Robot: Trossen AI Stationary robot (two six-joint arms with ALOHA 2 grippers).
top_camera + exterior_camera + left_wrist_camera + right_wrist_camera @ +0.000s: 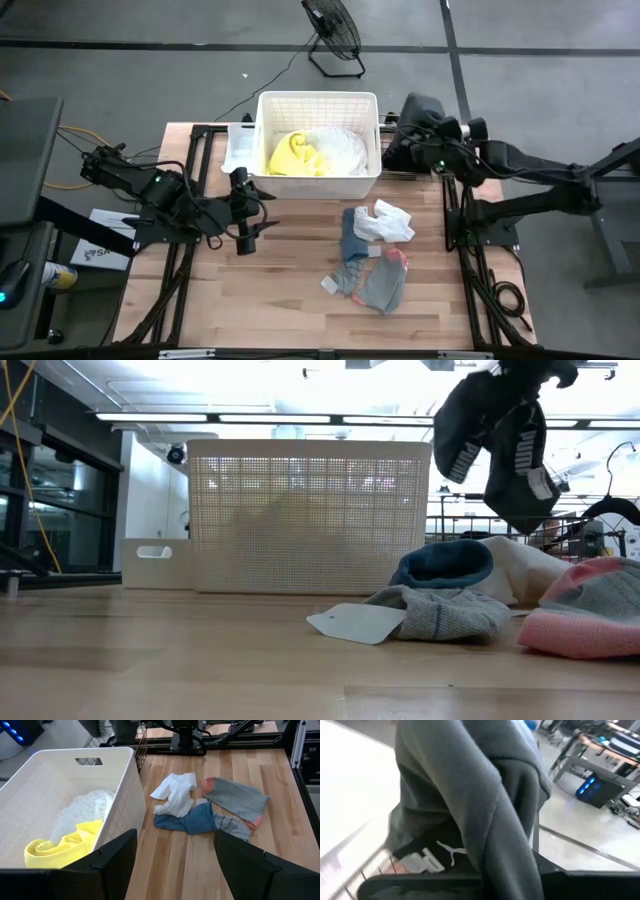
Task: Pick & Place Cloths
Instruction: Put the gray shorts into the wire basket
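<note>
My right gripper [438, 129] is raised just off the right side of the white slatted basket [318, 97] and is shut on a dark grey-black cloth with a white puma logo [500, 450]. The cloth covers the middle of the right wrist view [485, 795]. In the basket lie a yellow cloth [295, 155] and a white cloth [340, 150]. On the table lie a small white cloth [385, 222], a blue cloth [355, 238] and a grey cloth with pink ends [385, 282]. My left gripper [258, 212] is open and empty, in front of the basket's left part. My right gripper holds the dark cloth by its upper part [470, 765]. The cloth itself drapes over the fingers and hides the place of contact. The cloth hangs bunched below the gripper, its lower end [520, 510] clear of the table and of the cloths lying there.
A white tag [360, 622] lies by the grey cloth. A small white box [238, 148] stands against the basket's left side. A fan [335, 35] stands on the floor beyond the table. Bare wood shows along the table's near edge and left half.
</note>
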